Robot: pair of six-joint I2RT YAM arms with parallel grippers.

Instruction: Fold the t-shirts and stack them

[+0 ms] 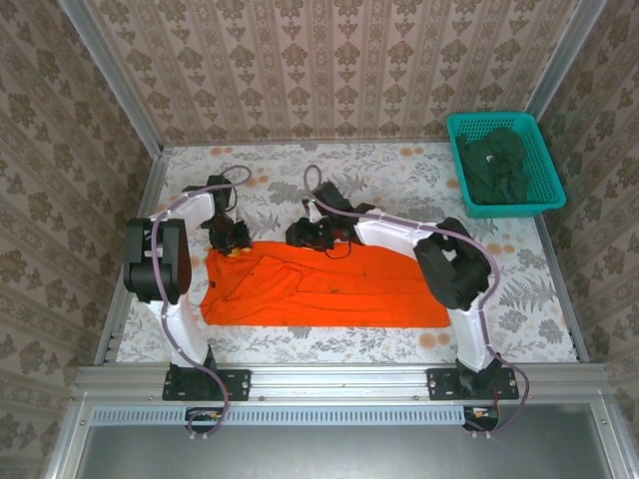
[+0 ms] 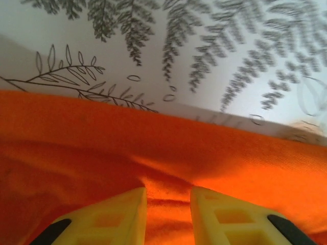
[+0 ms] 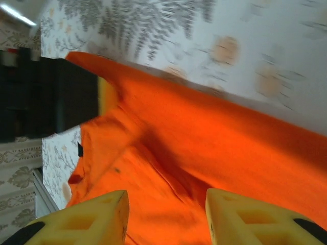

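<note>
The left gripper (image 2: 168, 204), low in its wrist view, stands with yellow jaws narrowly apart around a raised ridge of the bright orange soft-fabric t-shirt (image 2: 153, 138); whether the cloth is truly pinched cannot be told. The shirt lies spread across the centre of the top view on the fern-print table (image 1: 349, 170), its upper edge under both arms. The right gripper (image 3: 166, 204) hangs over that edge, jaws wide apart, holding nothing. The dark green t-shirts (image 1: 496, 165) sit heaped in the teal plastic mesh basket (image 1: 514, 210), upper right. The likely hazard: one hand catching a single layer, or uneven holds, which would drag the fold askew and bunch the rumpled left side.
</note>
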